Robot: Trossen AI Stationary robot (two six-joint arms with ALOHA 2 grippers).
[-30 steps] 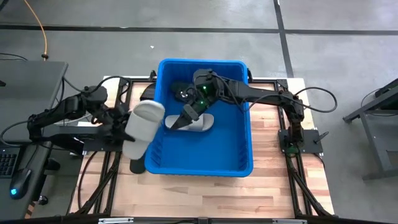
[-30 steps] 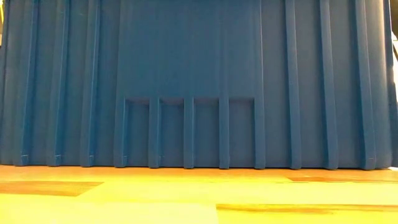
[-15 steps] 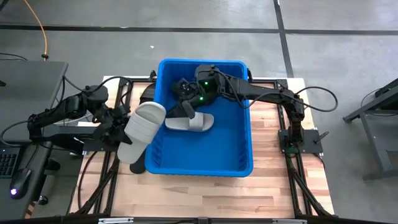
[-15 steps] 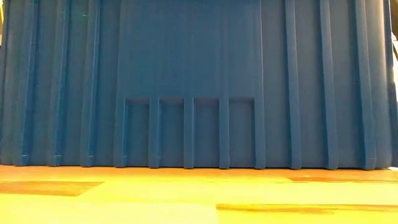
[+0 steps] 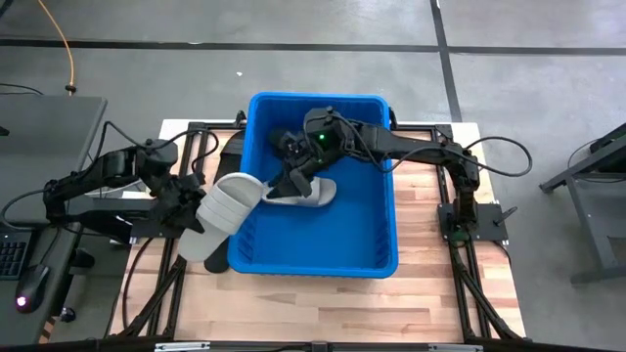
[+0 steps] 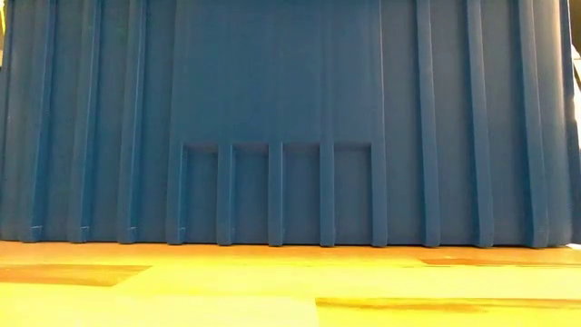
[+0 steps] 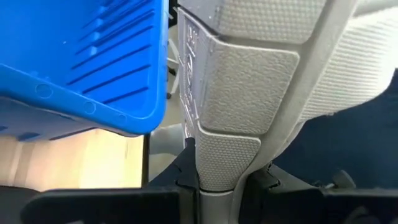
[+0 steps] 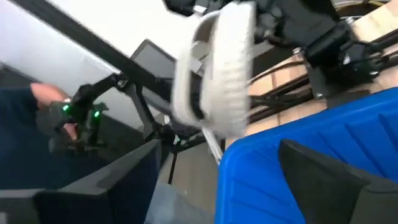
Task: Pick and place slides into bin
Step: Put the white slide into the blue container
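In the high view the left gripper (image 5: 193,207) sat left of centre, clamped on a light grey slide (image 5: 223,208) held over the left rim of the blue bin (image 5: 377,244); the left wrist view showed the slide's textured sole (image 7: 249,81) pinched between the fingers beside the bin's blue edge (image 7: 93,56). The right gripper (image 5: 290,179) was inside the bin, upper centre of the frame, above another light grey slide (image 5: 311,194) lying on the bin floor; its fingers were apart. A black slide (image 5: 232,148) lay just outside the bin's upper-left corner.
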